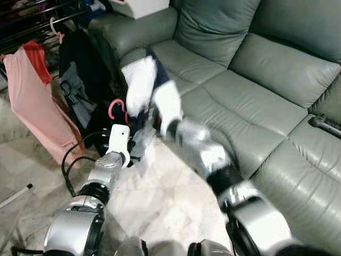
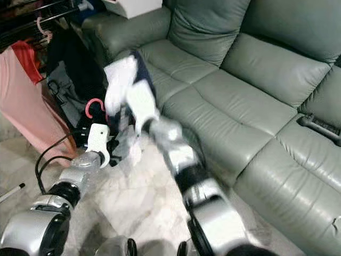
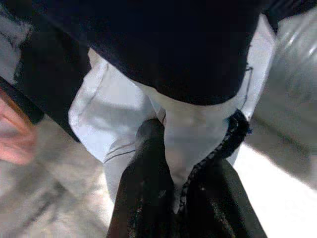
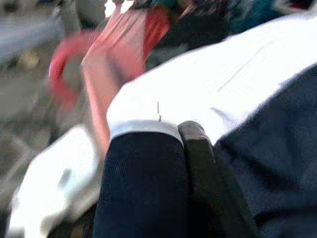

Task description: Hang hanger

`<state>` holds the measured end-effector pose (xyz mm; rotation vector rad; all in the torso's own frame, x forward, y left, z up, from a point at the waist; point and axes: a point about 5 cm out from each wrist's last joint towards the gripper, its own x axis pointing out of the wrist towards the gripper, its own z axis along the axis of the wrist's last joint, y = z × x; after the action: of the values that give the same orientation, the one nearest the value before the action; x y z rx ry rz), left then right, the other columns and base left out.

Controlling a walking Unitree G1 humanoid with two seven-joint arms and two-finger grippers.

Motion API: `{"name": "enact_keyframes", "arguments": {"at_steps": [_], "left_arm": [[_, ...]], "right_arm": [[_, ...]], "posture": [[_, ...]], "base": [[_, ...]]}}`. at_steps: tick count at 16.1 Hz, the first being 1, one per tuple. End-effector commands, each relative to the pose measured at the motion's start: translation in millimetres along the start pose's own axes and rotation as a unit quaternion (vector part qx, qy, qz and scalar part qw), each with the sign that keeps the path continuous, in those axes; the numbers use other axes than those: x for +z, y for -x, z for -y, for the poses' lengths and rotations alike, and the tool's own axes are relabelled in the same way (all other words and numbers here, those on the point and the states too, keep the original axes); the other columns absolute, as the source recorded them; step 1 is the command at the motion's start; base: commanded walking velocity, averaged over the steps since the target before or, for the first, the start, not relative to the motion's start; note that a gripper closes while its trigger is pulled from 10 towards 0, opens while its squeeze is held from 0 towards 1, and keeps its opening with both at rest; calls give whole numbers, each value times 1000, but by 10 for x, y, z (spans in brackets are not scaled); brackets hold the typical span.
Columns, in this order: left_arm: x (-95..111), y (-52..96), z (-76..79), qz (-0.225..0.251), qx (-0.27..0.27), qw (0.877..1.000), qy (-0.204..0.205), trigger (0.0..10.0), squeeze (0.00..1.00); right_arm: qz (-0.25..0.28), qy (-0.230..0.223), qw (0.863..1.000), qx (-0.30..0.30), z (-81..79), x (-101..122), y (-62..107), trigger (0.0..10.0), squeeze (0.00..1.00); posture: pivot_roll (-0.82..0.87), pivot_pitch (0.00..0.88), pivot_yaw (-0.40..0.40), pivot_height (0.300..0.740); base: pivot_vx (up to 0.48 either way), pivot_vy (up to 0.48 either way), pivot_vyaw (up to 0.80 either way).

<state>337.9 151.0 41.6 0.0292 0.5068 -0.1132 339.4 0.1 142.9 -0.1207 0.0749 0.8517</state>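
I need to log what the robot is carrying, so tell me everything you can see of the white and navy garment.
The garment is soft cloth, white with dark navy panels, crumpled and hanging in front of the grey sofa. The right claw is shut on its upper part; the left claw pinches a white fold with dark trim lower down. A red hanger hook shows beside it. Motion blurs the details.

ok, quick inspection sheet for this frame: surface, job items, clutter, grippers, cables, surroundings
Surface: pale marble floor.
Job's things: white and navy garment held up between the arms; red hanger hook beside it; clothes rack at far left.
Clutter: pink garment and dark clothes hanging on the rack.
Grippers: left gripper pinching white fabric; right gripper against the garment, blurred.
Cables: black cable looping by the left arm.
Surroundings: grey-green leather sofa.
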Motion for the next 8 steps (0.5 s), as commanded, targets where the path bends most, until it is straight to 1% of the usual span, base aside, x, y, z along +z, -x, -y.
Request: {"name": "enact_keyframes", "arguments": {"at_steps": [1, 3, 4, 5, 6, 7, 8], "left_arm": [[242, -8, -88, 39, 28, 998, 34, 0, 0], [304, -1, -190, 46, 64, 994, 72, 0, 0], [336, 11, -277, 49, 89, 990, 98, 0, 0], [351, 22, -307, 49, 94, 989, 100, 0, 0], [365, 29, -325, 53, 98, 988, 103, 0, 0], [374, 33, -333, 53, 99, 988, 106, 0, 0], [378, 33, -335, 53, 100, 988, 107, 0, 0]], "right_arm": [[2, 34, 999, 27, -57, 49, 18, 10000, 0], [-31, 54, 998, 27, -14, -161, 176, 10000, 0], [-57, 61, 996, 26, 16, -315, 322, 10000, 0], [-76, 60, 995, 29, 20, -410, 432, 10000, 0], [-87, 43, 995, 38, -1, -489, 511, 10000, 753], [-99, 61, 992, 48, -56, -562, 572, 10000, 1000], [-100, 78, 990, 59, -98, -583, 590, 10000, 1000]], "posture": [[-34, 47, 35, 740], [-35, 54, 41, 740], [-38, 57, 44, 740], [-40, 58, 46, 740], [-41, 59, 48, 740], [-40, 61, 49, 740], [-39, 61, 49, 740]], "base": [[0, 0, 0], [0, 0, 0], [0, 0, 0], [0, 0, 0], [0, 0, 0], [0, 0, 0], [0, 0, 0]]}}
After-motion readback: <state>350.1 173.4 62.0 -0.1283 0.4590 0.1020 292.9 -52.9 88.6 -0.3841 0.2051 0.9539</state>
